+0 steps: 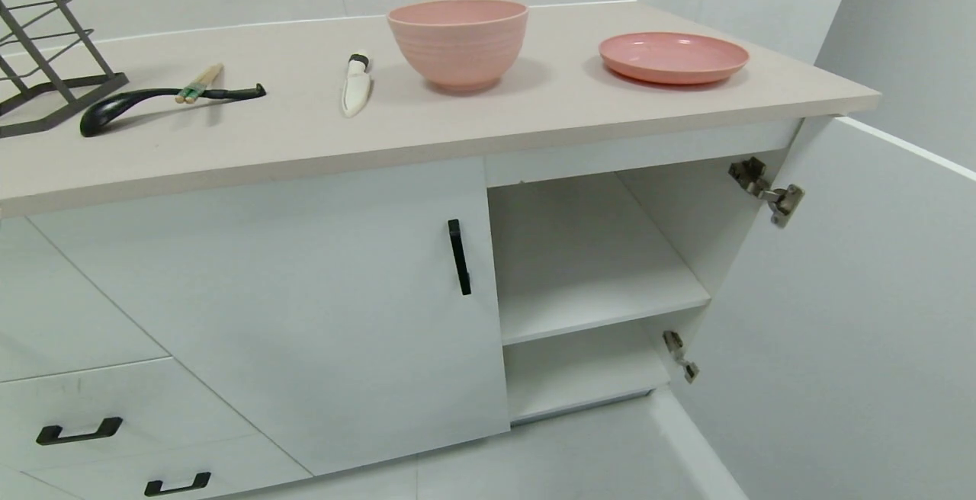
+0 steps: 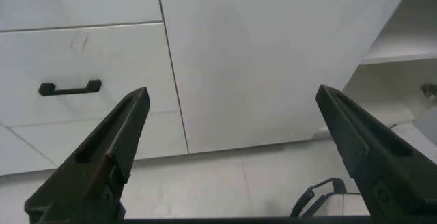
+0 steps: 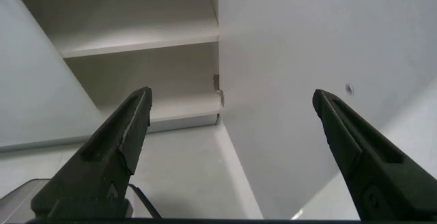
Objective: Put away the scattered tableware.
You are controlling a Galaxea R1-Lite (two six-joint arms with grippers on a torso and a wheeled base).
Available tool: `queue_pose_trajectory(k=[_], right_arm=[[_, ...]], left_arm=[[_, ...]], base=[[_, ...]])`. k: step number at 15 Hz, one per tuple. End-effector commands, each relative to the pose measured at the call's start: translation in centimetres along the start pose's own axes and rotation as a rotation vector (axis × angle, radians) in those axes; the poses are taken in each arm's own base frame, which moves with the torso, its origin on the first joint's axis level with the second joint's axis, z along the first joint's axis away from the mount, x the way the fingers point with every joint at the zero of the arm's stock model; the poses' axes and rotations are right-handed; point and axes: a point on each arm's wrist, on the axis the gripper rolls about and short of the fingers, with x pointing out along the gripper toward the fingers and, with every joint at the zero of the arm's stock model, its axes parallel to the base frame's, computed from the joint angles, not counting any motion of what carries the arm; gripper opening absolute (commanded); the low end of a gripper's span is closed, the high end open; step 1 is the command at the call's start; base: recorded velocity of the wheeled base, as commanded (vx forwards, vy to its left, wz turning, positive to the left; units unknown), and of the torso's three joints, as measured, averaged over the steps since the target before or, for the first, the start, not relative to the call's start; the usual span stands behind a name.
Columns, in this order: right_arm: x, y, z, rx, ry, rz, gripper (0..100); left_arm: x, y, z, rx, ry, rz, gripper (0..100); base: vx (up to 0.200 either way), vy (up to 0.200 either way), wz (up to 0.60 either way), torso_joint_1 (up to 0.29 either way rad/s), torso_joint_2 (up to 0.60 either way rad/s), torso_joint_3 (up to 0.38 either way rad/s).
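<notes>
- The tableware lies spread along the surface [image 1: 305, 142], and none of it has been put away yet. The pink bowl [image 1: 457, 43] sits at about 12 o'clock, the pink plate [image 1: 673, 56] at 2 o'clock and a small white knife [image 1: 356, 86] at 11 o'clock. Out towards 10 o'clock is a black ladle [image 1: 152, 104] with a pair of chopsticks [image 1: 200, 83] lying across its handle.
- A wire rack [image 1: 46, 65] stands at the far 10 o'clock edge, just beside the ladle's bowl.
- The cupboard door [image 1: 877, 294] at 4 o'clock is swung wide. I'd say that's so the bare shelf [image 1: 595, 309] inside can take the dishes.
- The left claw [image 2: 232, 91] has its fingers spread wide apart and holds nothing. It is up high, facing the shut cupboard front and a drawer [image 2: 82, 67].
- The right claw [image 3: 232, 93] is also spread and holding nothing. It is high and points into the open cupboard under the shelf.
- Both claws look to be well above the surface and well apart from every piece. Either arm would have to come down before it could grasp anything.
</notes>
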Motion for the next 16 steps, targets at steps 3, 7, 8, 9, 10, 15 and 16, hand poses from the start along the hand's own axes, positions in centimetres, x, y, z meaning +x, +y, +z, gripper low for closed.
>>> queue_pose_trajectory(k=[3, 7, 8, 9, 10, 15, 16], right_arm=[[0.00, 0.00, 0.01, 0.001, -0.001, 0.002, 100], [0.00, -0.01, 0.01, 0.002, -0.001, 0.000, 100], [0.00, -0.01, 0.01, 0.002, -0.001, 0.000, 100], [0.00, -0.01, 0.01, 0.002, -0.001, 0.000, 100], [0.00, -0.01, 0.01, 0.002, -0.001, 0.000, 100], [0.00, -0.01, 0.01, 0.002, -0.001, -0.001, 100], [0.00, -0.01, 0.01, 0.002, -0.001, -0.001, 100]], left_arm=[[0.01, -0.01, 0.02, 0.001, 0.000, 0.004, 100], [0.01, -0.01, 0.02, -0.001, 0.000, 0.002, 100], [0.01, -0.01, 0.02, -0.001, 0.000, 0.002, 100], [0.01, -0.01, 0.02, 0.001, 0.000, 0.002, 100], [0.01, -0.01, 0.02, 0.001, 0.000, 0.002, 100], [0.01, -0.01, 0.02, 0.001, 0.000, 0.002, 100], [0.01, -0.01, 0.02, 0.001, 0.000, 0.002, 100]], base=[[0.000, 0.200, 0.00, 0.007, 0.01, 0.001], [0.000, 0.050, 0.00, 0.001, 0.00, 0.001], [0.000, 0.000, 0.00, 0.000, 0.00, 0.000], [0.000, 0.000, 0.00, 0.000, 0.00, 0.000], [0.000, 0.000, 0.00, 0.000, 0.00, 0.000], [0.200, 0.000, 0.00, 0.000, 0.00, 0.003], [0.000, 0.000, 0.00, 0.000, 0.00, 0.000]])
